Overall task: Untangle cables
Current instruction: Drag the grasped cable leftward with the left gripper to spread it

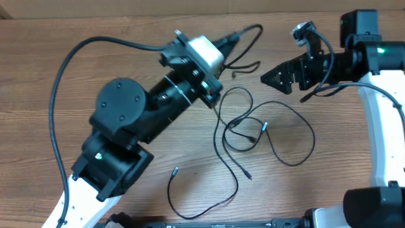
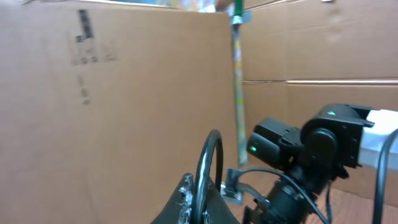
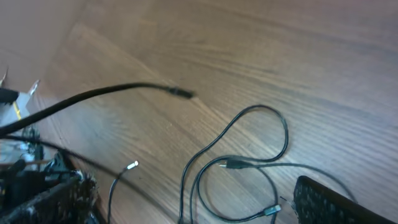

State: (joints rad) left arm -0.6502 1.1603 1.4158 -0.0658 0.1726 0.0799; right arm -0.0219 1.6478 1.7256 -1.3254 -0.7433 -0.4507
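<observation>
While the left gripper reaches toward the middle of the far edge of the table, its fingers stand close together and pinch the held cord. In the left wrist view this cord rises from between them as a narrow upright loop. Overhead, the held cord arcs out beyond the fingertips toward the far edge, then bends back and hangs in the air just beside the gripper.

The other cables lie in loose, overlapping loops at the centre of the table, between the two arms; silver-tipped plugs show among them. One strand runs from these loops toward the near edge and curls there into an open hook, with its plug end pointing back toward the centre.

The right gripper hovers toward the far edge, right of centre, aimed at the left gripper and apart from every cord. In the right wrist view its fingers are spread wide and empty, with the central loops on the wood below them. A cardboard wall fills the background of the left wrist view.
</observation>
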